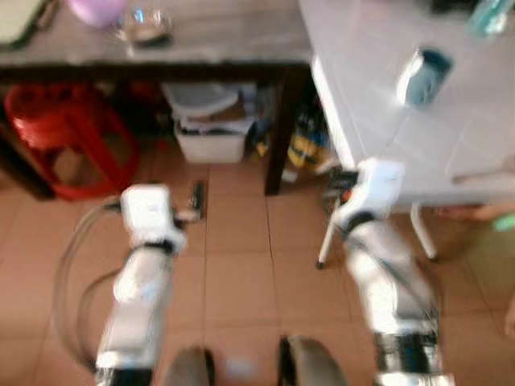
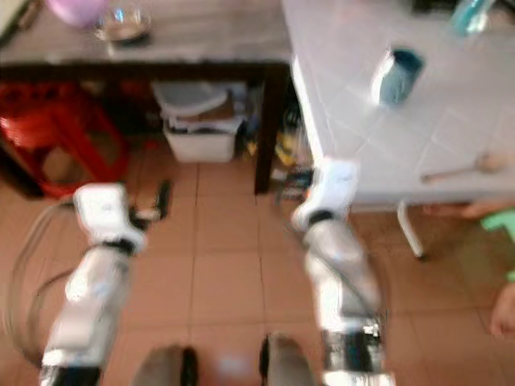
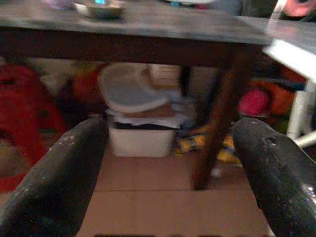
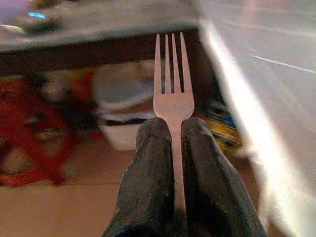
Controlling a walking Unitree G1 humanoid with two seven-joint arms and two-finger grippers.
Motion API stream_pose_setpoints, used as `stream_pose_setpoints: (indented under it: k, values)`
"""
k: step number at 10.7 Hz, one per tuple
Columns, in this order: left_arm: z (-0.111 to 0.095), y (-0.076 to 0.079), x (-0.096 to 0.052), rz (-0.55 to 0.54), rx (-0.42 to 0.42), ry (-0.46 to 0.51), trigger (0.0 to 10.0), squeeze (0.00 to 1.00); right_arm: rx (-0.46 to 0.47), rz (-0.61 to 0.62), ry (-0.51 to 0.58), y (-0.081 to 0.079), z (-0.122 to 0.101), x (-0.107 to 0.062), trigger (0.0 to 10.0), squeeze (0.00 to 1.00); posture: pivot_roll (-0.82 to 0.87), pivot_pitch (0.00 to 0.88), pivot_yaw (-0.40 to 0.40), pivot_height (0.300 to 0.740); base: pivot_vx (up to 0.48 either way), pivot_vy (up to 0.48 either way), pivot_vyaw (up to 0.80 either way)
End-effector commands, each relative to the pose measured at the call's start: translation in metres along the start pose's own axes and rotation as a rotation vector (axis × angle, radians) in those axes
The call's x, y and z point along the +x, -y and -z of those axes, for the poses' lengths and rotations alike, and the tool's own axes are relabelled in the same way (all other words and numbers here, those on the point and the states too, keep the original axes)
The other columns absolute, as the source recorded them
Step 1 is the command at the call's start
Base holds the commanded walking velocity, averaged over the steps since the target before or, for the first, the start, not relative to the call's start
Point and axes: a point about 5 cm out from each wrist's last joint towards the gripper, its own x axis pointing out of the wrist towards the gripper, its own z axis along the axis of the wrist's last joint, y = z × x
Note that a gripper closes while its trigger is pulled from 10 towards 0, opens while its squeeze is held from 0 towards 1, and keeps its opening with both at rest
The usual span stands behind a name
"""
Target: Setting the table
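Two silver arms reach forward over a tan tiled floor, elbows low, in a blurred downward view. Closed on a pale fork, the right gripper pinches the handle between its two black fingers – tines pointing up and away. That arm sits just beside the edge of a white tiled surface, level with its front corner. On this surface are a blue and white cup standing upright and, nearer the front edge, a wooden spoon.

Spread wide and holding nothing, the left gripper faces a dark wooden surface carrying a metal bowl and a lilac bowl. Beneath stand a white bin with a lid on top and a red stool – both well apart from the arms.
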Motion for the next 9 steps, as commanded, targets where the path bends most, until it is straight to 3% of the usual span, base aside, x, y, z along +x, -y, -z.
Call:
stream_pose_setpoints:
  k: [1,3,4,5,9]
  values:
    - [-0.0005,0.0066,0.001,0.014,-0.009,0.002,10.0,0.0,-0.025,0.012,0.053,0.0054,-0.0107,0.0015,0.0,0.0,-0.05,0.158,-0.01,0.74,0.48,0.0,0.0]
    - [-0.0029,0.0079,0.0033,0.019,-0.003,0.016,10.0,0.0,-0.06,0.0,0.098,0.0033,-0.0189,0.0058,0.0,0.0,-0.05,0.16,-0.011,0.74,0.48,0.0,0.0]
    - [-0.0039,0.009,0.0046,0.02,-0.004,0.021,10.0,0.0,-0.074,-0.005,0.103,0.0038,-0.0201,0.0059,1.5,0.0,-0.05,0.161,-0.013,0.74,0.48,0.0,0.0]
    - [-0.0037,0.0085,0.005,0.015,-0.005,0.021,10.0,0.0,-0.087,-0.004,0.106,0.0045,-0.0201,0.0051,10.0,0.0,-0.05,0.16,-0.014,0.74,0.48,0.0,0.0]
    - [-0.0032,0.0048,0.0088,-0.008,-0.003,0.013,10.0,0.0,-0.112,-0.02,0.113,0.0033,-0.0186,0.0028,10.0,0.0,-0.06,0.158,-0.009,0.74,0.389,0.234,0.0]
